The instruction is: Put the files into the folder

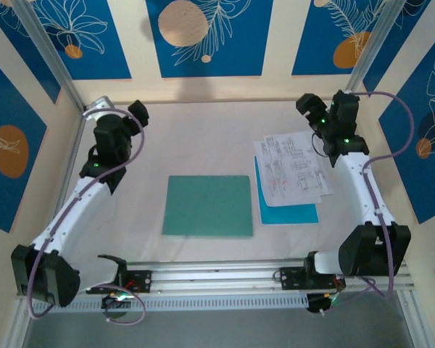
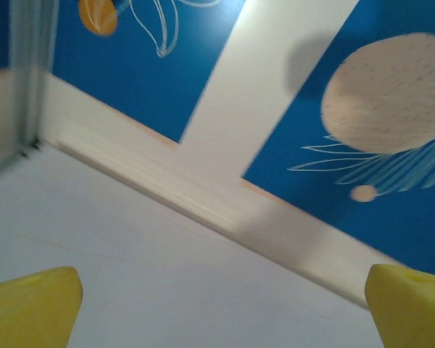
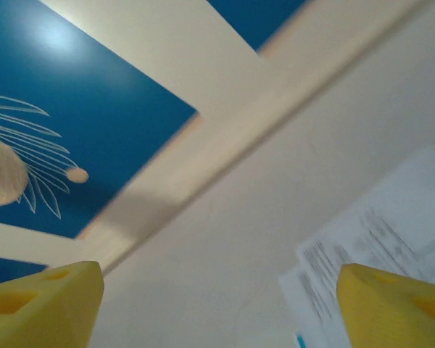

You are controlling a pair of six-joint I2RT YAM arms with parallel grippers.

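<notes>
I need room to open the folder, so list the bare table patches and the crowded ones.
Free: the wide far strip behind the folder; the patch between the left arm and the folder. Crowded: the right side, where white sheets and the blue sheet lie beside the right arm.

white table [image 1: 203, 138] at centre | blue leaf-print wall panels [image 1: 232, 51] from 9 through 12 to 3 o'clock | metal rail [image 1: 225, 274] at 6 o'clock | frame posts [image 1: 49, 54] at 10 and 2 o'clock
</notes>
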